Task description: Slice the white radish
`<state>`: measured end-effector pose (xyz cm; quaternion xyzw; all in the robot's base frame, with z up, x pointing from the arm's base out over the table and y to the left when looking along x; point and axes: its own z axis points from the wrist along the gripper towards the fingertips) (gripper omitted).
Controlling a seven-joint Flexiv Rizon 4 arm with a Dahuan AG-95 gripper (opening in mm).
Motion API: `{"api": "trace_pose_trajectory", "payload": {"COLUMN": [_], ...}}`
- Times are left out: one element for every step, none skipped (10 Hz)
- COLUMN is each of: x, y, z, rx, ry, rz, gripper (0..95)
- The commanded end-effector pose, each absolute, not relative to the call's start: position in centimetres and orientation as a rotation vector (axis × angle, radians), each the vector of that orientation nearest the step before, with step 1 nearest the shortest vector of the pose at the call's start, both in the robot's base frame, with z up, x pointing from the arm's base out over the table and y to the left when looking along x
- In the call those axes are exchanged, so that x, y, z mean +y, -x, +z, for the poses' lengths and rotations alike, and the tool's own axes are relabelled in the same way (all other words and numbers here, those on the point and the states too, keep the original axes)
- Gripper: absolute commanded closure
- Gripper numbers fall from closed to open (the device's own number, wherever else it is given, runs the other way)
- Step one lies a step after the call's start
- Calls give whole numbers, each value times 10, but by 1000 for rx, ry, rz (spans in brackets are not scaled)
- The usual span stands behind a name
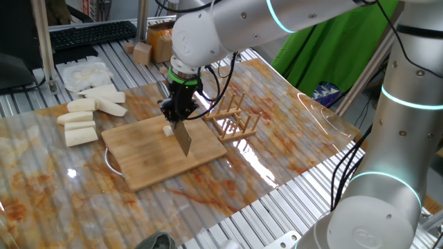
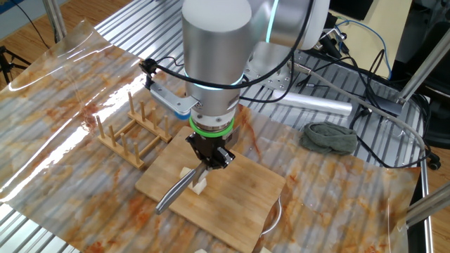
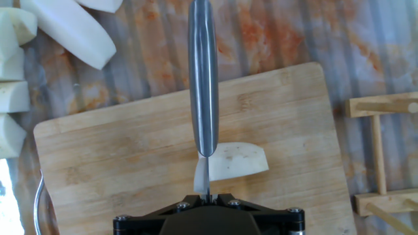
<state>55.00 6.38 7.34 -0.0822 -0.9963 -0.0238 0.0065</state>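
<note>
The fingers (image 2: pixel 209 159) are pinched tight on a knife (image 3: pixel 203 78), pointing straight down over the bamboo cutting board (image 1: pixel 142 155). The blade's edge rests on the white radish (image 3: pixel 235 161), a small pale chunk lying near the board's middle, with most of it on one side of the blade. Larger radish sticks (image 1: pixel 86 114) lie on the counter (image 1: pixel 41 187) beside the board. A wooden rack (image 2: pixel 133 133) stands just off the board's other side.
</note>
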Motion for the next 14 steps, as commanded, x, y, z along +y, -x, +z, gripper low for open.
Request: {"api": "trace_pose_trajectory", "payload": {"x": [63, 65, 67, 68, 68, 68, 68, 68, 68, 66, 66, 66, 65, 65], "y": [-553, -555, -556, -557, -557, -556, -557, -557, -556, -555, -554, -554, -554, -554], "z": [61, 51, 45, 42, 41, 41, 41, 41, 42, 46, 49, 49, 49, 50], "rx": [-3120, -3122, -3130, -3133, -3129, -3130, -3131, -3130, -3126, -3123, -3121, -3123, -3124, -3126], "ry": [248, 251, 260, 263, 262, 265, 265, 265, 260, 260, 262, 263, 266, 270], "rz": [-89, -99, -105, -103, -98, -102, -103, -104, -103, -100, -102, -101, -99, -98], "gripper": [950, 950, 950, 950, 950, 950, 950, 950, 950, 950, 950, 950, 950, 950]}}
